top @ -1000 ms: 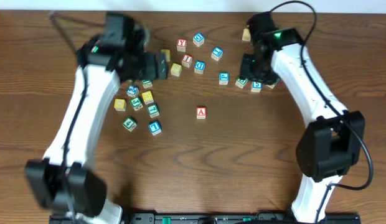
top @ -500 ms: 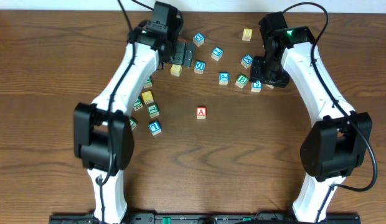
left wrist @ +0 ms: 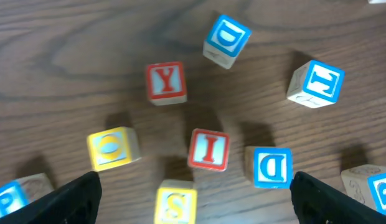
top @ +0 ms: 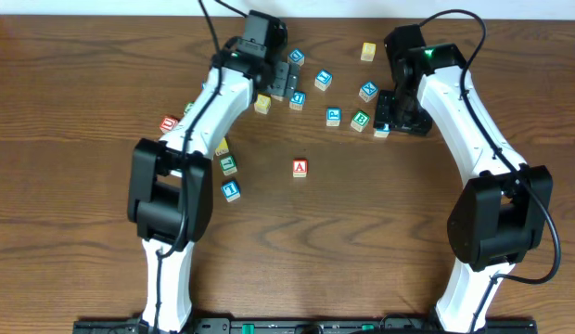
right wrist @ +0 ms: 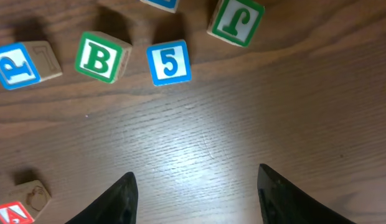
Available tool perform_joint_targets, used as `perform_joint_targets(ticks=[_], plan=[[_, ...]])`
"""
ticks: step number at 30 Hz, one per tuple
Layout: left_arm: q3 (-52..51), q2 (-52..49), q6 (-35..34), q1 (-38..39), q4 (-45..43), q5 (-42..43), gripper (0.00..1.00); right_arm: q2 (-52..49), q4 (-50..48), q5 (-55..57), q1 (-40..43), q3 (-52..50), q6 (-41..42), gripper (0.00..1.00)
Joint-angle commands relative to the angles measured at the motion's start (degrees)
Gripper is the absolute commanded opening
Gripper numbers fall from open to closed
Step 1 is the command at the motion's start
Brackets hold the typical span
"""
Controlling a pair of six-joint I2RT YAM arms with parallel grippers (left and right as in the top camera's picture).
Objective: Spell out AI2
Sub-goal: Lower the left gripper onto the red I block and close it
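- Your red A block (top: 300, 168) sits alone mid-table (top: 380, 241), well apart from the pile. It reads as the first letter already set down, with bare wood beside it for the I and the 2.
- Left gripper (left wrist: 194, 180) hangs over the top cluster, jaws spread wide, nothing held. The red I block (left wrist: 209, 149) lies between the fingers, so I judge you're lined up for that pick.
- Tight spot: the blue D block (left wrist: 271, 167) is just beside the I and the yellow S block (left wrist: 175, 204) is near its lower corner. Closing could nudge either.
- Right gripper (right wrist: 196, 177) is also spread and empty, over bare wood below the blue 5 block (right wrist: 169, 62) and green B block (right wrist: 96, 57). Probably hunting digits.
- I can't find a 2 block in any view. Locate it before committing the right arm.
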State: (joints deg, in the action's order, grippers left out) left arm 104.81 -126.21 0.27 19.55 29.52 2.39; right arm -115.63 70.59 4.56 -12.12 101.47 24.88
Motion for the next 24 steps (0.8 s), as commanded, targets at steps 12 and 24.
perform_joint_targets(ticks=[12, 24], plan=[[0.9, -6.5, 0.8, -0.2, -4.9, -1.8, 0.92, 1.6, -1.4, 1.1, 0.0, -3.0, -0.8, 0.56], [0.6, -6.5, 0.7, 0.1, -7.1, -1.8, 0.71, 1.6, -2.6, 1.2, 0.1, -3.0, -0.8, 0.59]])
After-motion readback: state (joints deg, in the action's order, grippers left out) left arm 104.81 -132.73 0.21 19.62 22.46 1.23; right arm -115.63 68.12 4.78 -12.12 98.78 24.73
